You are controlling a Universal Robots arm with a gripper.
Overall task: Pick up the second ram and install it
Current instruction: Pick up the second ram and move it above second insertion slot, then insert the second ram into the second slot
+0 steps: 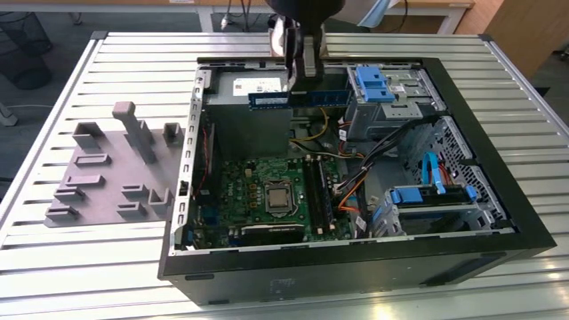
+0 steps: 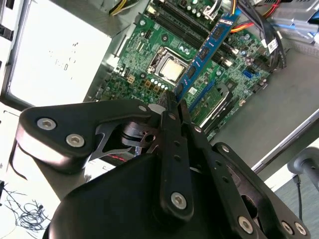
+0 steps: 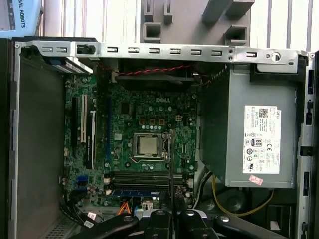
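Observation:
The second ram (image 1: 298,99), a long blue strip, hangs level in the air over the far end of the open computer case, above the grey power supply (image 1: 244,83). My gripper (image 1: 300,67) is shut on its middle from above. In the second wrist view the second ram (image 2: 209,47) sticks out from between my fingertips (image 2: 175,103), with the motherboard below. The first wrist view has the strip (image 3: 171,164) edge-on as a thin dark line rising from my gripper (image 3: 171,215). The black memory slots (image 1: 318,190) (image 3: 142,178) lie on the motherboard beside the processor (image 3: 148,145).
The black computer case (image 1: 356,273) lies open on a slatted metal table. A grey holder tray (image 1: 111,177) stands at the exterior view's left. Blue drive brackets (image 1: 372,83), drive cages and loose cables (image 1: 351,193) crowd the case at the exterior view's right. Another bluish strip (image 3: 134,192) sits in one slot.

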